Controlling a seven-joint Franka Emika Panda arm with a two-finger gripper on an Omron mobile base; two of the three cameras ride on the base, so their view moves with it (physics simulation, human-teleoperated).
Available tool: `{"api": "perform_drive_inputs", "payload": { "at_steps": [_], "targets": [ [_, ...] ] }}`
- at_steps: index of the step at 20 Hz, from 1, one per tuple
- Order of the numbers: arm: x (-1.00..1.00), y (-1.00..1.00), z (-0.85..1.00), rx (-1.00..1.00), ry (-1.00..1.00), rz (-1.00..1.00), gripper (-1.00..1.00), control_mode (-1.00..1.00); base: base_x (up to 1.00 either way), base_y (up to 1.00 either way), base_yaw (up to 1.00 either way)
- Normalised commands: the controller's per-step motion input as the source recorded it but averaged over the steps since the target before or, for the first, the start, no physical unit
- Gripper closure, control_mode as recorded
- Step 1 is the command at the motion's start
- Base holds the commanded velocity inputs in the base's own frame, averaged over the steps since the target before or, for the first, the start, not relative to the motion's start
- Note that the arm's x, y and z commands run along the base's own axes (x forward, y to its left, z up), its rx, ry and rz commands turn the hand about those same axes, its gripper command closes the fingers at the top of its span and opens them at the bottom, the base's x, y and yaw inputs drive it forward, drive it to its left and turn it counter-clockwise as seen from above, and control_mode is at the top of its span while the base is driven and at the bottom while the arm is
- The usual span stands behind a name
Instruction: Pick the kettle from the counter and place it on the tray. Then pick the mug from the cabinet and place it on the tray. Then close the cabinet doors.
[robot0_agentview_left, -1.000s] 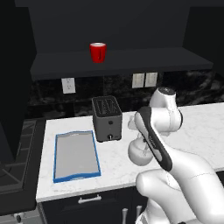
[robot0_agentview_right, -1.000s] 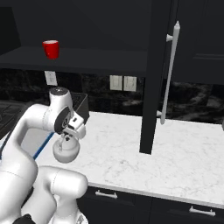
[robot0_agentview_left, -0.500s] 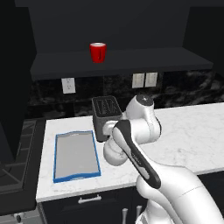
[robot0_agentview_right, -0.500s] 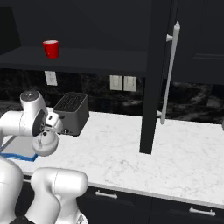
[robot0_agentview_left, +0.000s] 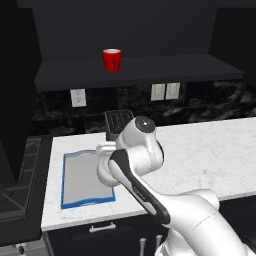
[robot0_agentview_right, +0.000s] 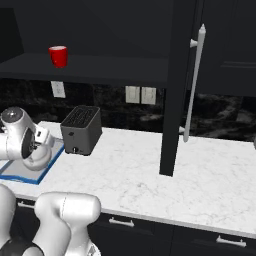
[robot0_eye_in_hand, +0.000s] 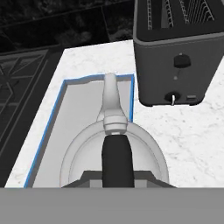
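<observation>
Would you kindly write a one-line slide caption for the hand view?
Kettle, gripped by its black handle, held over the blue-rimmed tray, with the dark toaster alongside on the marble counter.

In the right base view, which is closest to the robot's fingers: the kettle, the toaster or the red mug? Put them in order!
1. The kettle, held right at the gripper, over the tray.
2. The toaster, beside it on the counter.
3. The mug, up on the cabinet shelf.

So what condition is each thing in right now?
kettle: held by its black handle, over the tray's near end.
tool: shut on the kettle.
tray: flat on the counter.
mug: upright on the cabinet shelf.
cabinet door: swung open.
toaster: slots empty.
</observation>
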Motion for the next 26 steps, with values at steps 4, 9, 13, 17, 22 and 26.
{"api": "perform_drive_inputs", "payload": {
  "at_steps": [4,9,13,17,22,26],
  "targets": [
    [0.50,0.35,0.00,0.00,-0.03,0.00,1.00,-1.00,0.00,0.00,0.00],
    [0.26,0.60,0.01,-0.06,-0.26,-0.03,1.00,-1.00,0.00,0.00,0.00],
    [0.30,0.55,-0.01,-0.01,-0.13,-0.11,1.00,-1.00,0.00,0.00,0.00],
    [0.41,0.34,-0.05,0.00,0.03,-0.09,1.00,-1.00,0.00,0.00,0.00],
    [0.32,0.07,-0.01,0.00,0.19,-0.02,1.00,-1.00,0.00,0.00,0.00],
    [0.13,0.13,-0.07,0.00,0.14,-0.03,1.00,-1.00,0.00,0.00,0.00]
  ]
}}
